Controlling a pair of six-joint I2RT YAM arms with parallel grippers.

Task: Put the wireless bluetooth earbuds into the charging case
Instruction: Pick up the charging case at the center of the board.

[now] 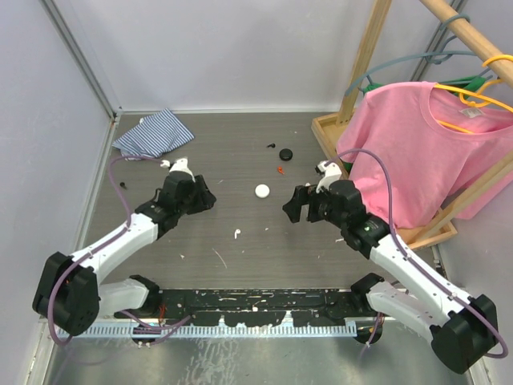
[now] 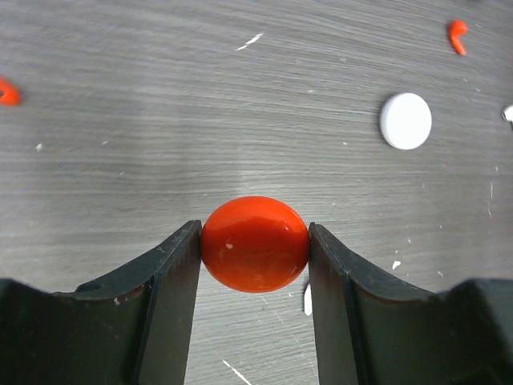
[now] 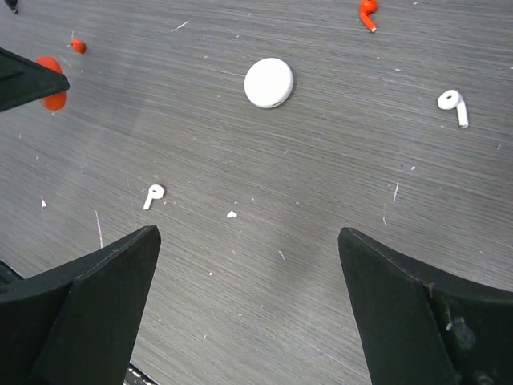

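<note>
Left wrist view shows us the left gripper [image 2: 254,234] clamped on a round red case [image 2: 255,255], one black finger on each side. The case is held clear of the gray table [image 2: 160,120]. Past it, to the right, a white case [image 2: 405,120] lies flat. A red earbud [image 2: 457,36] lies further off, near the top right corner. A second red earbud [image 2: 8,92] peeks in at the left edge.

From the right wrist view we see the right gripper [image 3: 248,237] with its fingers wide apart, holding nothing. A white earbud [image 3: 152,195] lies just ahead of one finger. A second white earbud [image 3: 454,104] lies off to the right, well apart from the first. The white case sits between the two, a bit further on.

From the top view we see both grippers over the middle of the table, facing each other, with the white case between them. A black case [image 1: 284,154] lies further back, and a tiny black earbud [image 1: 272,146] lies just beside it. All the earbuds we can see lie loose on the table, outside the cases. A striped cloth [image 1: 152,132] sits in the back left corner. A pink shirt [image 1: 417,152] hangs on a wooden rack [image 1: 370,48] at the right.
</note>
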